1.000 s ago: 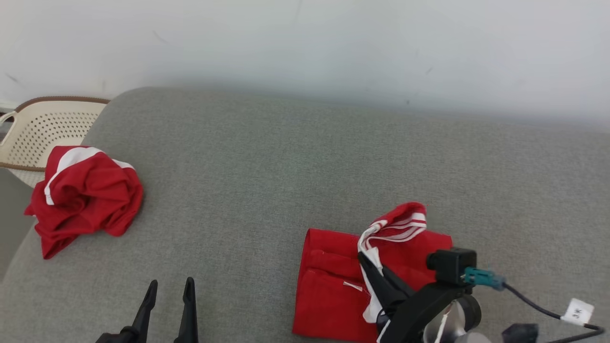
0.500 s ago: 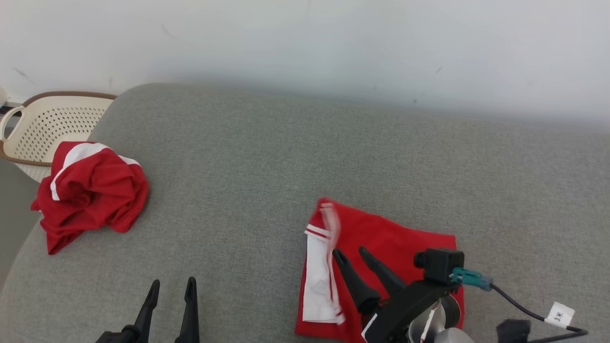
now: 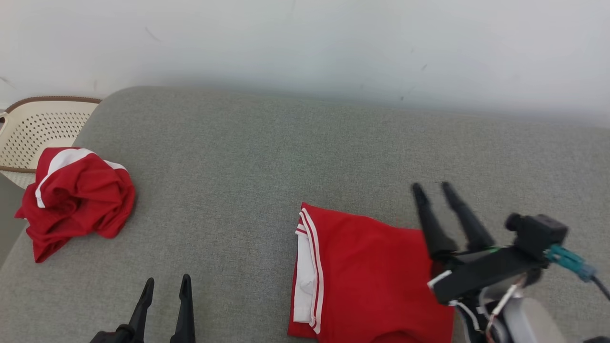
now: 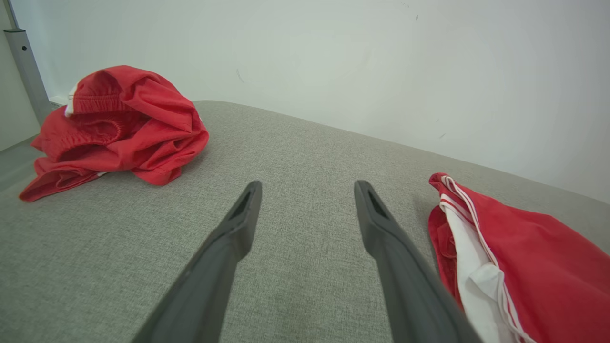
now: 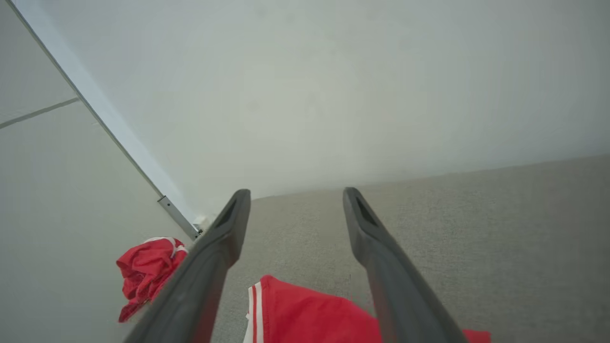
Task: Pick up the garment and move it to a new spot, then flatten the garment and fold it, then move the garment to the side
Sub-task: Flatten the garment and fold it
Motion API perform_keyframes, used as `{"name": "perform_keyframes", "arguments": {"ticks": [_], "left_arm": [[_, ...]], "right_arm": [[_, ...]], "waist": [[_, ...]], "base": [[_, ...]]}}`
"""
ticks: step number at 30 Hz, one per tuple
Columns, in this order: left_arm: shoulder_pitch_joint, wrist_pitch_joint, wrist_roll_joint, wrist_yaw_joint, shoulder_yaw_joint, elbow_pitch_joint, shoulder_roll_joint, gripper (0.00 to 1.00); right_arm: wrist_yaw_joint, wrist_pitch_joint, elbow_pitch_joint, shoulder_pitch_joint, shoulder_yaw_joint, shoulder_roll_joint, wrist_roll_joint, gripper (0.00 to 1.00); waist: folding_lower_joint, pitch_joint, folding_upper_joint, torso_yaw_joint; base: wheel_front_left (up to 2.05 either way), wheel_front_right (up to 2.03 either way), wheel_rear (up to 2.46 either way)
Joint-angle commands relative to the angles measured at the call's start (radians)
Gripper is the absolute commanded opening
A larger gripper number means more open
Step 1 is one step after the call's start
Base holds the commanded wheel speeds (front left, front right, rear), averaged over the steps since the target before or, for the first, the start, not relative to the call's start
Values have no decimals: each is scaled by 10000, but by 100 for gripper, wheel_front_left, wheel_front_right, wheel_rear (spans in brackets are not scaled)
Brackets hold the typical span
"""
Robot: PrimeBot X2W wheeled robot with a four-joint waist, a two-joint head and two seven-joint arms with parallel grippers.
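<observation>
Red with white stripes along its left edge, the folded garment (image 3: 367,271) lies flat on the grey cushion (image 3: 286,157) in the head view, toward the lower right. The right gripper (image 3: 432,186) hovers just past the garment's far right corner, its two dark fingers spread apart and holding nothing. The left gripper (image 3: 167,281) sits at the bottom left, fingers likewise parted and empty, well apart from the fabric. Far to the left a crumpled garment (image 3: 76,200) (also red and white) is heaped at the cushion's edge, with a pale perforated basket (image 3: 33,128) just behind it. From the left wrist, the open fingers frame bare grey cloth; the folded garment (image 4: 533,247) lies to their right, its white lining showing at the near edge, and the crumpled garment (image 4: 119,124) sits at the upper left. From the right wrist, the parted fingers point toward the white wall (image 5: 333,95), with a striped corner of the folded garment (image 5: 310,314) low between them and untouched.
</observation>
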Motion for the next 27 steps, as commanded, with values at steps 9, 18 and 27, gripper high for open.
{"name": "perform_keyframes", "arguments": {"ticks": [9, 18, 27], "left_arm": [[206, -51, 50, 60, 152, -29, -5, 100], [147, -51, 43, 56, 164, -51, -5, 100], [110, -51, 22, 65, 78, -67, -4, 100]], "right_arm": [[4, -128, -81, 959, -1099, -408, -885, 100], [4, -474, 209, 1171, -1226, -529, -1348, 100], [4, -1364, 1701, 946, -715, -642, -1843, 0]], "waist": [[-1, 14, 0, -75], [-1, 27, 0, -218], [-1, 73, 0, -117]], "base": [[0, 0, 0], [0, 0, 0], [0, 0, 0]]}}
